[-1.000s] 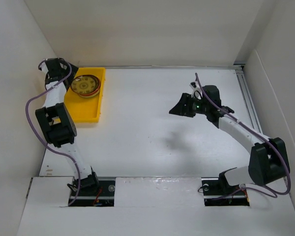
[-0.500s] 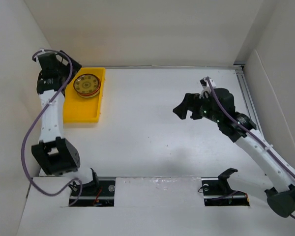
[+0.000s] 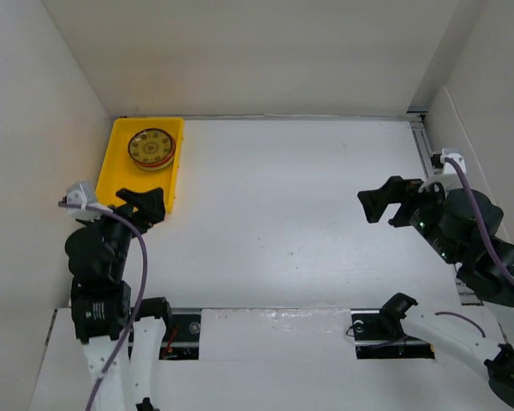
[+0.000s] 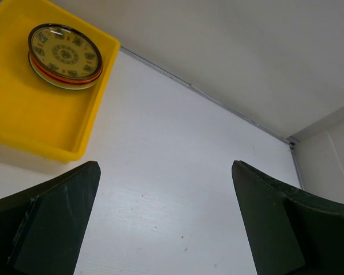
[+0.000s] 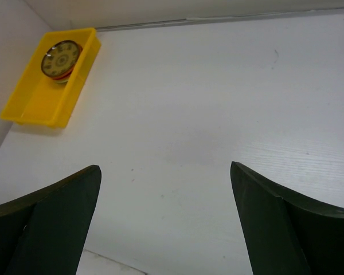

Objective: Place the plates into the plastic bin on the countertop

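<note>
The yellow plastic bin (image 3: 146,163) stands at the far left corner of the white countertop (image 3: 283,197). A stack of plates (image 3: 151,147) lies in its far end, an olive-gold patterned one on top, orange rims below. The bin (image 4: 40,120) and the stack (image 4: 65,55) show in the left wrist view, and the bin (image 5: 46,86) and the stack (image 5: 60,59) also show in the right wrist view. My left gripper (image 3: 142,205) is open and empty, raised near the bin's near end. My right gripper (image 3: 385,202) is open and empty, raised at the right. Other plates are hidden or out of view.
White walls enclose the countertop on the left, back and right. A rail (image 3: 428,163) runs along the right edge. Both arm bases sit at the near edge (image 3: 274,325).
Both arms have pulled back toward their bases and risen. The left gripper left the bin's far end; the right gripper moved right. The plate stack has not moved.
</note>
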Robot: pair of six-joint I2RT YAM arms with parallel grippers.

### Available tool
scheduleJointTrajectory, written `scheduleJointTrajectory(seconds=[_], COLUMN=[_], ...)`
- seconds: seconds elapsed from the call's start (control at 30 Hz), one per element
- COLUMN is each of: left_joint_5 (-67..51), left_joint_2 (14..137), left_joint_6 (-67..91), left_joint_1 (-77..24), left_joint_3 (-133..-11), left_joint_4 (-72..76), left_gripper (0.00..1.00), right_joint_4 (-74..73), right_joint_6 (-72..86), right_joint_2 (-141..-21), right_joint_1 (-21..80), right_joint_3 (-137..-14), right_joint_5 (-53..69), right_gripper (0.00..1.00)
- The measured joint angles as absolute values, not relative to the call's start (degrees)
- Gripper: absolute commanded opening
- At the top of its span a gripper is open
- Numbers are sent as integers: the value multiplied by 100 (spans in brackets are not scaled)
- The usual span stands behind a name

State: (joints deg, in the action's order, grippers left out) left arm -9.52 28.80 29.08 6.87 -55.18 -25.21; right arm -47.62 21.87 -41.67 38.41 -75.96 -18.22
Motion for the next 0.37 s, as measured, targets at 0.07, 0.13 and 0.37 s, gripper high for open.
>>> scheduleJointTrajectory(seconds=[0.07, 0.13, 0.37], left_joint_5=[-1011, -1011, -989], left_joint_2=[2185, 1815, 1667], left_joint_6=[2954, 2985, 3000], left_joint_1=[687, 687, 687], left_joint_3=[-5201, -5068, -5048], left_joint_4=[-2687, -2862, -3142], left_gripper=[100, 100, 100], right_joint_4=[-4989, -5199, -5378], right_joint_6=[2128, 2071, 2005], right_joint_2=[-4082, -4014, -3479], right_joint_1=[3846, 3846, 3868], right_joint_3=[-7614, -7616, -7439], right_joint_5=[-1981, -2088, -2167], right_gripper=[100, 100, 100])
